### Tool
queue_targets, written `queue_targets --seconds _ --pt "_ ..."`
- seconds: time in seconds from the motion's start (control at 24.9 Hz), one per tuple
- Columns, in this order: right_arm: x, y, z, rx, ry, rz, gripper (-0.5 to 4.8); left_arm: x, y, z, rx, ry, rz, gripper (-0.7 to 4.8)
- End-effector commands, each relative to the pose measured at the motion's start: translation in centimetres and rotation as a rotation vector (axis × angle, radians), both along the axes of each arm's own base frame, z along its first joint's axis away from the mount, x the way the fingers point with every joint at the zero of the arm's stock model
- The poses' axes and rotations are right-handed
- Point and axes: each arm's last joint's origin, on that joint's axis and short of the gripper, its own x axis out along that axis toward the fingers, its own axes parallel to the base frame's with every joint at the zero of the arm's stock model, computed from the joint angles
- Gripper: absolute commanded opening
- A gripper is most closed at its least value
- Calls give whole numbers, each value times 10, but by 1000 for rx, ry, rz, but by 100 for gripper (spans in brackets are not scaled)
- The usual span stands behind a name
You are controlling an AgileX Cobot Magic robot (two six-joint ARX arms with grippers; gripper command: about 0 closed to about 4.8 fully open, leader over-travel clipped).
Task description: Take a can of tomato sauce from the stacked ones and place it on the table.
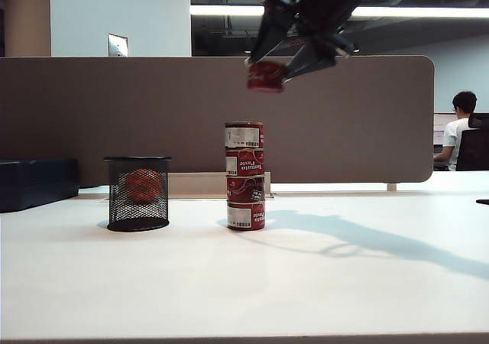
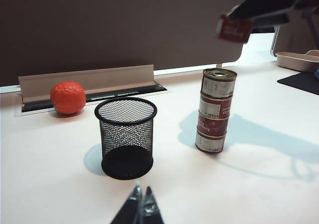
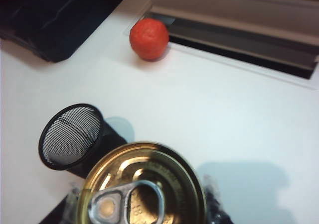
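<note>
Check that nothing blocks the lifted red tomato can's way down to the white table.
The right gripper holds the red tomato can above the four-can stack. That stack is directly beneath; bare white table lies beside it.

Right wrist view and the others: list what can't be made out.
- right gripper: jaws hidden by the can of tomato sauce in the right wrist view.
- Held can's label: motion-blurred in the exterior and left wrist views.
- left gripper: cut off by the left wrist view's edge.
- stacked ones: print too small in the exterior view.
</note>
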Motion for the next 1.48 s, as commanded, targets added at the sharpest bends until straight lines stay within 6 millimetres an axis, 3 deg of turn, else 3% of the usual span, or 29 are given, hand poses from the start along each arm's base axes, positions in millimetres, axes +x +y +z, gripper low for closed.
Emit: queue_targets --seconds 0.04,0.4,0.88,1.08,1.48 --pt "-2 -16 14 -6 -32 -42 210 0 0 2 4 -15 2 -6" --pt "-17 -66 33 -37 37 -147 234 0 0 2 4 -15 3 -6" --pt "-39 -101 53 -75 35 -218 234 0 0 2 4 -16 2 -6" --pt "-53 -119 54 -114 70 -245 235 0 0 2 4 -16 2 -6" --pt "-98 -150 41 -108 57 -335 243 0 0 2 4 -16 2 -6"
